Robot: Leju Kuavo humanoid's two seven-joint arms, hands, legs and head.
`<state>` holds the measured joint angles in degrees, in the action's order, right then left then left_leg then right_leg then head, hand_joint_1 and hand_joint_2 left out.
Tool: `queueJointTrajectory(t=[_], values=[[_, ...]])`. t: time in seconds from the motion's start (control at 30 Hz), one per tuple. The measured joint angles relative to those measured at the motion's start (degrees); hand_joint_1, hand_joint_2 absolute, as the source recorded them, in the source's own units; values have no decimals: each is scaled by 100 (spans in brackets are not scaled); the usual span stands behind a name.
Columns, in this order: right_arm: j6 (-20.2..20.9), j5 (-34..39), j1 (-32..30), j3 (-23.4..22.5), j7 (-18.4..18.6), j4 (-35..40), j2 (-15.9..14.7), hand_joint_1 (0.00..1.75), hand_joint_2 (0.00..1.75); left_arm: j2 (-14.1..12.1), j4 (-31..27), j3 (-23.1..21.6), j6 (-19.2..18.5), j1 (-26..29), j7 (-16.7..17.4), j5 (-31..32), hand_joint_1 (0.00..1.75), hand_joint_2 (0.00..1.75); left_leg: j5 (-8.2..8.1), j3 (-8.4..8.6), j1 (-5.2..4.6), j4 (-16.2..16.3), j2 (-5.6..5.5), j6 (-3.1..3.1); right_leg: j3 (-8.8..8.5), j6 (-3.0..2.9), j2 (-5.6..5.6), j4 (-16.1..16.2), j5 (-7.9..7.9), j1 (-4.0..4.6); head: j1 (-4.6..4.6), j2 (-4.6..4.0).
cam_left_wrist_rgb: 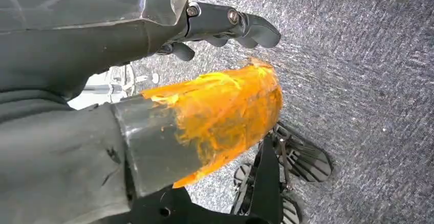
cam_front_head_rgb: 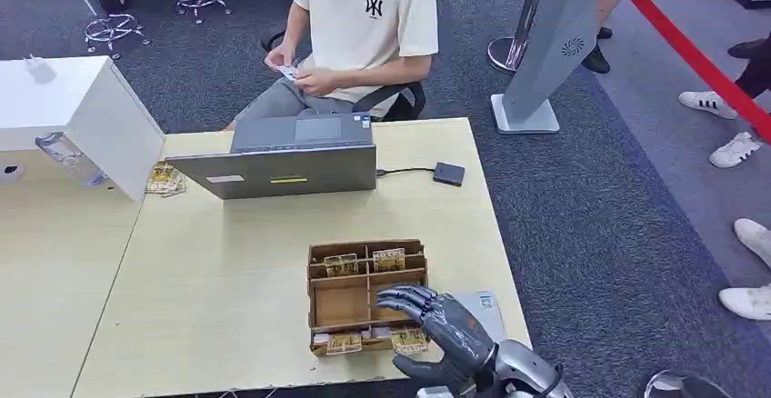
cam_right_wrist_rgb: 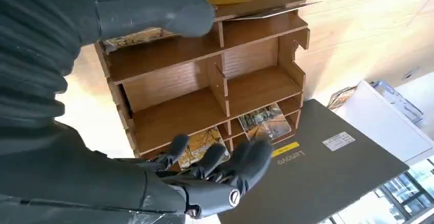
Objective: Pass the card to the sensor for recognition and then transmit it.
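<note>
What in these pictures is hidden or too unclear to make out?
- Near cards in the wooden box: head view, partly covered by the right hand.
- The card's print: head view, too small.
- Left hand: left wrist view, some fingers partly behind the nearest one.
- Sensor markings: too small.

The left hand (cam_left_wrist_rgb: 169, 96) hangs over grey carpet (cam_left_wrist_rgb: 368, 91), thumb wrapped in orange tape (cam_left_wrist_rgb: 225, 111) (crinkled, glossy), dark fingers (cam_left_wrist_rgb: 230, 24) open, nothing held.

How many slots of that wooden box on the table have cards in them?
4 that I can see. In the wooden box, two far slots by the laptop hold cards, and two near slots do too. The right hand may hide more.
</note>
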<state>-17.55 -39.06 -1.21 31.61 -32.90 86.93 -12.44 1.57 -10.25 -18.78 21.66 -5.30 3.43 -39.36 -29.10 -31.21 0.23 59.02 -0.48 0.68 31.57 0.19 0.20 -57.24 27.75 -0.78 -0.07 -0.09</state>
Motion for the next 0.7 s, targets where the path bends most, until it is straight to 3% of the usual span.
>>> queueJointTrajectory(t=[0.17,0.47,0.7], values=[[-44,-29,-13,9,35,0,0,66,175,0,0,0,2,0,0,-18,0,0,0,0,0,0,0,0,0,0,0,0,0,0,0,0],[-44,-33,-41,11,46,-4,0,51,175,0,0,0,2,0,0,-33,0,0,0,0,0,0,0,0,0,0,0,0,0,0,0,0],[-24,-35,-85,24,50,-28,0,49,175,0,0,0,2,0,0,-42,0,0,0,0,0,0,0,0,0,0,0,0,0,0,2,0]])
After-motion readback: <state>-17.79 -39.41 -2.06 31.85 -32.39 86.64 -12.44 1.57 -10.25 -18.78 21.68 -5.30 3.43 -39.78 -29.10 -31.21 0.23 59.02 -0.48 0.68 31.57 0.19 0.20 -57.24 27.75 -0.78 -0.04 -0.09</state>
